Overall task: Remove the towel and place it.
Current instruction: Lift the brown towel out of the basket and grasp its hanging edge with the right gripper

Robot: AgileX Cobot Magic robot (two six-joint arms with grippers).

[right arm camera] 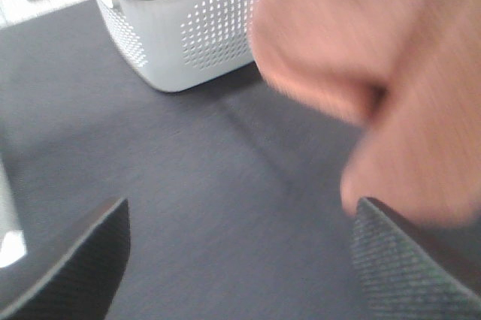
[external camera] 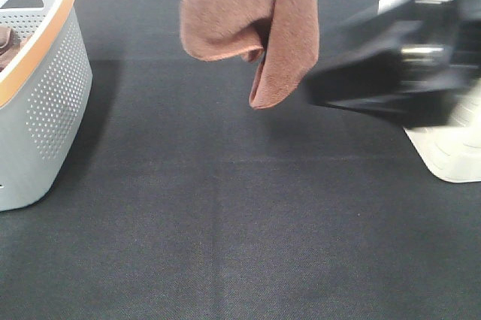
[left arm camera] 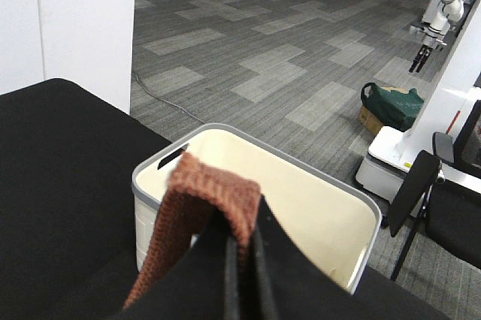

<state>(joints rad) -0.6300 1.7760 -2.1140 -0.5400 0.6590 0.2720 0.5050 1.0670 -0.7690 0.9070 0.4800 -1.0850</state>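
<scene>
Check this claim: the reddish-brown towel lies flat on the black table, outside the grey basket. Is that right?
No. The towel hangs above the table, not flat on it, outside the grey basket; the exterior high view shows it.

grey basket [external camera: 56, 102]: left on black table [external camera: 225, 230] | white bin [left arm camera: 316, 200]: open-topped, cream inside

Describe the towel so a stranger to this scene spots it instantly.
Start at the black table with the grey basket at its left. Above the table's middle hangs the towel: reddish-brown, fuzzy, folded over, lighter than the brown thing in the basket.
</scene>
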